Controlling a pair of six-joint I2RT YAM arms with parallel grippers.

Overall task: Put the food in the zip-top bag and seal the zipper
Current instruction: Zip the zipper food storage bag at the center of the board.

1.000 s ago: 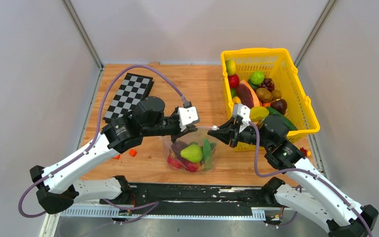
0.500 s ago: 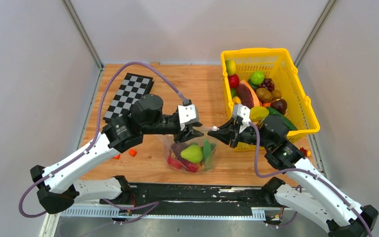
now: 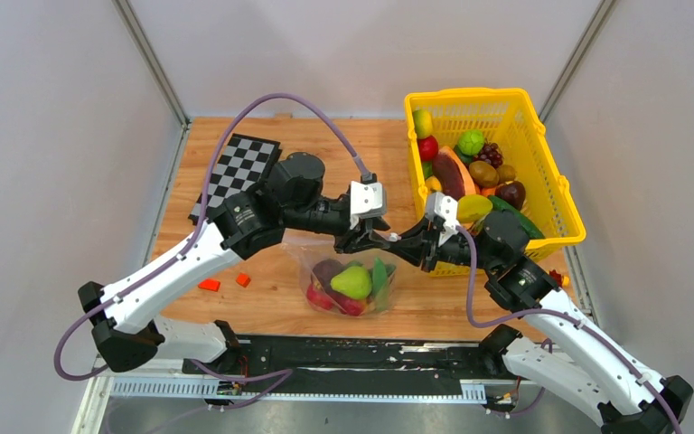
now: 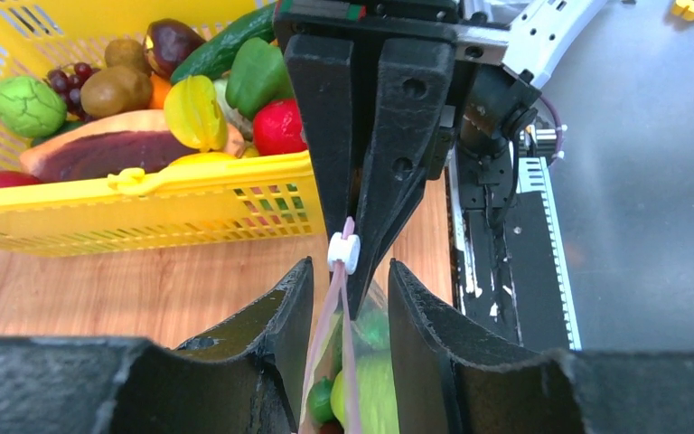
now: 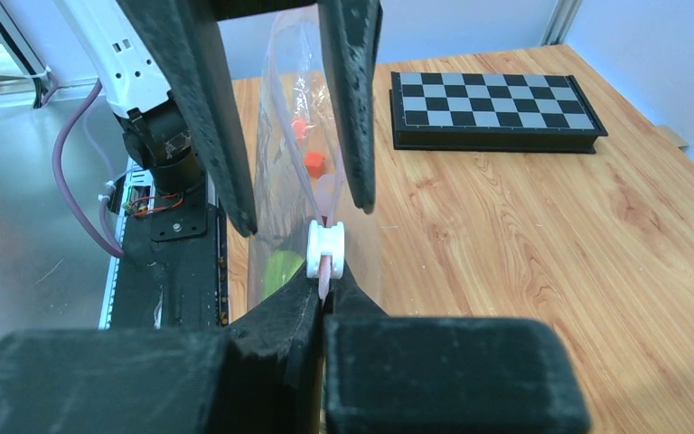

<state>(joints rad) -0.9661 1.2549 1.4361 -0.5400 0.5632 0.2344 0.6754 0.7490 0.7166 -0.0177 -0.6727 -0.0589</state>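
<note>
Clear crinkly fruit-filled bag (image 3: 309, 269) stands on the wooden bench (image 3: 434, 303), right jaws clamped on its pinkish seal strip (image 4: 332, 312). Left jaws, apart astride it, should pinch the white slider (image 4: 344, 252) and draw straight.

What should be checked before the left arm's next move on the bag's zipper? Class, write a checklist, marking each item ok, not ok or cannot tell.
1. Food in the clear crinkly zip-top bag: ok; the glossy green toy pear lies inside.
2. The right gripper anchors the pinkish zipper strip: ok, jaws shut on it.
3. The left gripper straddles the strip: ok, jaws open on either side.
4. The small white plastic slider is gripped by the left gripper: not ok.
5. Zipper sealed: not ok; its halves look parted below the slider.
</note>
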